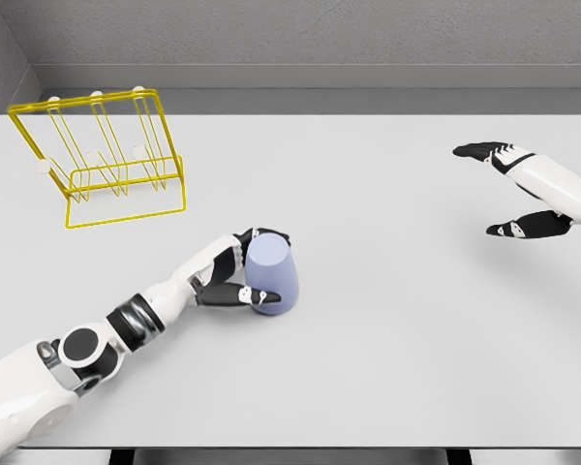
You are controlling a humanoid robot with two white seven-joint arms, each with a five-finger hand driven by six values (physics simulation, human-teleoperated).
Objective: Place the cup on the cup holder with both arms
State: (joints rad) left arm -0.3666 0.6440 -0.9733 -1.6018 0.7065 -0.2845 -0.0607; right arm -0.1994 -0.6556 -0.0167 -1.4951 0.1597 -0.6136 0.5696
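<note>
Wrapping the cup: left hand [240, 271] has its dark fingers [271, 235] curled over the far side and the thumb pressed along the near side, so it is clamped around the cup's body.
Cup: cup [271, 274], lavender, near the middle of the table [387, 368], a little left of centre; it seems to stand mouth-down with the narrower end toward the camera, though from this angle I cannot be sure which end is open.
Long axis: close to upright, leaning slightly if at all.
Cup holder: cup holder [107, 155], a yellow wire rack with white-tipped pegs, stands at the far left of the table, well apart from the cup.
Direction that matters: the rack lies up and to the left of the cup, on the same side as the left arm; the carry would run away from the robot and leftward.
Right hand: right hand [523, 189] hovers at the right edge with fingers spread apart, holding nothing, well apart from both cup and rack.
Nearer arm: the left one, by a wide margin, to cup and rack alike.
Judgement: the cup's opening probably needs turning toward a peg before it can hang, so the wrist angle counts more than reach.
Risk: a smooth tapered wall may slip during the lift.
</note>
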